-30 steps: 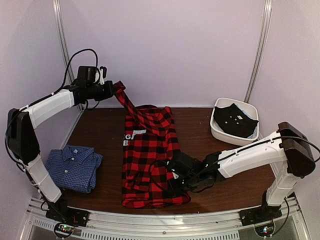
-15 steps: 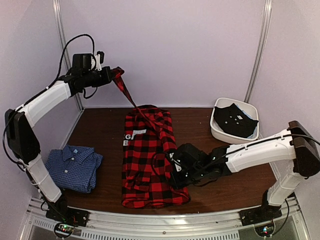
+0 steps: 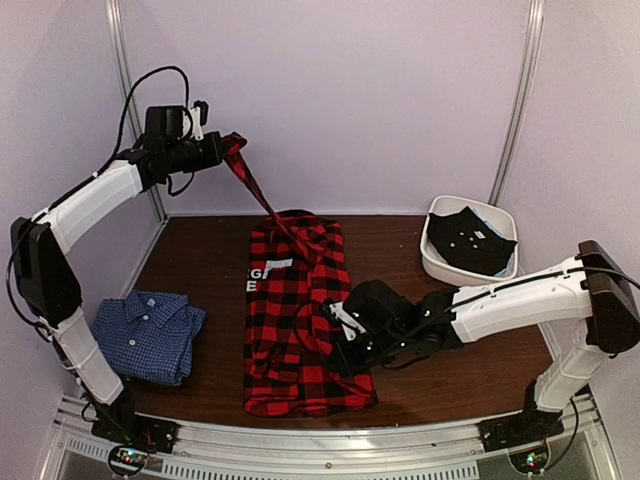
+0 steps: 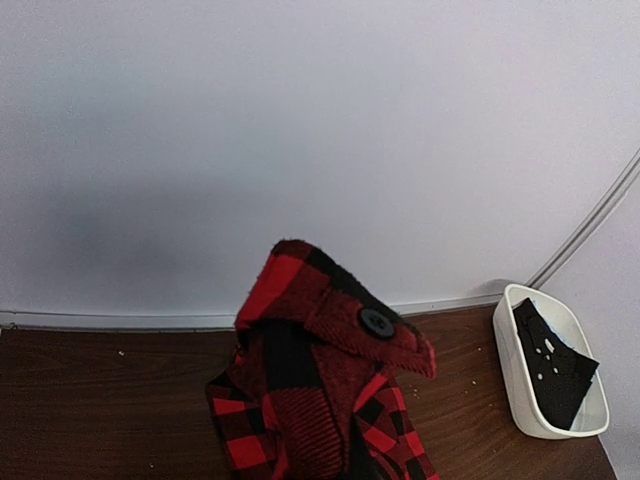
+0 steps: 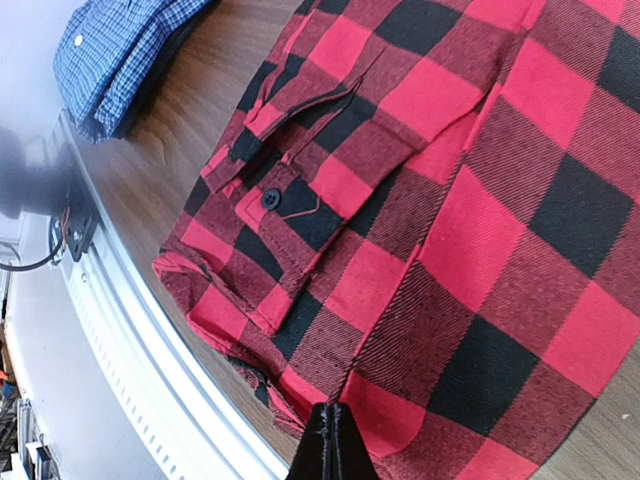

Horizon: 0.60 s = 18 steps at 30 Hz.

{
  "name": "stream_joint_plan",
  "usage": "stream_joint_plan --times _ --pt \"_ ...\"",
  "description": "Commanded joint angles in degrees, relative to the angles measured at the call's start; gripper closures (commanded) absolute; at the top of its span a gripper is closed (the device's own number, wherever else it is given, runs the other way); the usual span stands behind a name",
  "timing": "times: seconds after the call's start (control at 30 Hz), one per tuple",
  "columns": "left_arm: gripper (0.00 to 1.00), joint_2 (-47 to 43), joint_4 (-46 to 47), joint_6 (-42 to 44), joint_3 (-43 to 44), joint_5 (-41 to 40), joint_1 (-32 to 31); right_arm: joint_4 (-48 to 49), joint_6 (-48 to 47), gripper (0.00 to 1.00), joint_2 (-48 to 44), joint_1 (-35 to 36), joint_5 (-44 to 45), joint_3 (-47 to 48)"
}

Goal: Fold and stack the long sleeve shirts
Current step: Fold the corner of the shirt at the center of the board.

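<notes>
Left hand [image 3: 226, 151]: clenched on a sleeve cuff of the red-and-black buffalo-plaid flannel shirt [image 3: 297, 320], raised high by the back-left post. The sleeve runs taut on a diagonal down to the shirt body. In the left wrist view the cuff and its black button [image 4: 377, 322] sit lower centre; own fingers are out of frame.

The plaid shirt body lies flat, lengthwise, mid dark-wood tabletop [image 3: 200, 255], with the hem near the front edge. The white block lettering on its black panel [image 3: 259, 278] shows at the shirt's left edge.

Right hand [image 3: 338, 352]: low over the shirt's right side, toward the hem. In the right wrist view the fingers [image 5: 330, 450] are pressed together with their tips down at the plaid. Can't tell if any cloth is pinched between them. A folded strip with a small black button [image 5: 270, 198] lies just beyond them.

Blue fine-check collared button-up shirt [image 3: 148, 335]: folded, front-left on the tabletop, well apart from the plaid one and not stacked.

White plastic bin [image 3: 455, 281]: back-right, with a black cloth [image 3: 468, 240] inside.
</notes>
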Motion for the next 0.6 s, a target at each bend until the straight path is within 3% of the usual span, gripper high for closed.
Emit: stream_joint_plan --times 0.0,0.57 --pt "1.0 -5.16 2.33 1.82 -4.34 -3.42 0.23 2.01 -1.5 1.0 1.95 0.65 -3.6 0.99" --pt "1.0 -15.89 4.56 1.08 -20.21 -6.63 0.23 3.5 -1.73 1.0 4.33 1.83 -5.57 -0.49"
